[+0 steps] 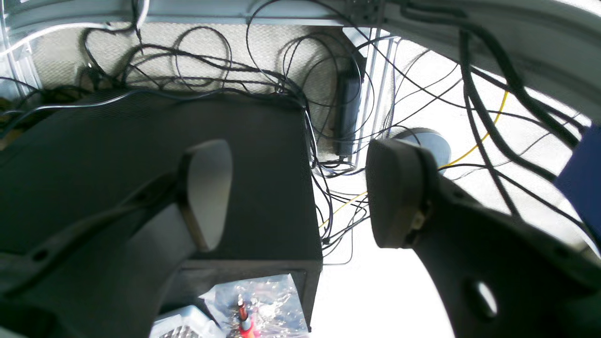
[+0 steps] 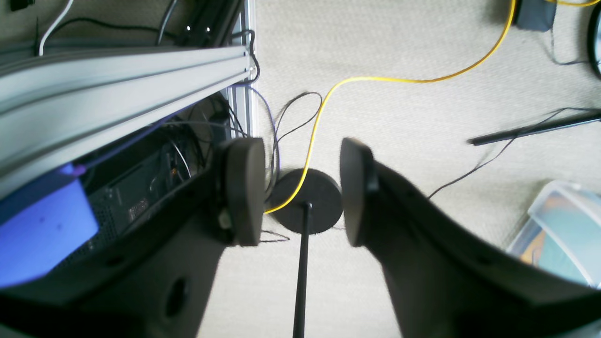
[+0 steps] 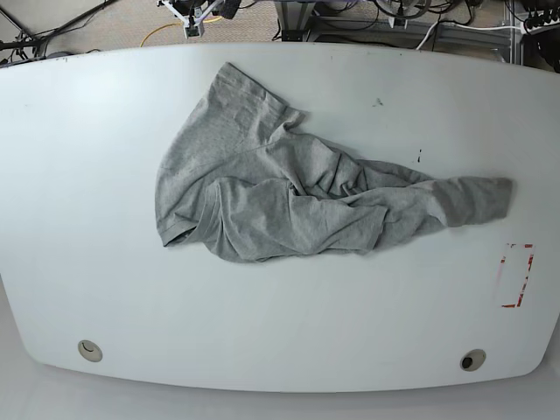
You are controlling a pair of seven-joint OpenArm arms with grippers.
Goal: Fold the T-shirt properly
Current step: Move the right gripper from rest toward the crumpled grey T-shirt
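Note:
The light grey T-shirt (image 3: 280,188) lies crumpled on the white table (image 3: 87,219) in the base view. Its body is bunched at centre left and one sleeve stretches out to the right (image 3: 477,199). No lettering shows. The tips of both grippers just show at the top edge of the base view. My left gripper (image 1: 300,192) is open and empty, off the table, above a black box and cables. My right gripper (image 2: 299,190) is open and empty, above carpeted floor. The T-shirt does not show in either wrist view.
A red marked rectangle (image 3: 516,276) sits near the table's right edge, and two round grommets (image 3: 87,350) (image 3: 472,360) near the front. A black box (image 1: 141,155), a black stand base (image 2: 307,201), a yellow cable (image 2: 375,80) and an aluminium frame (image 2: 117,80) lie below the grippers.

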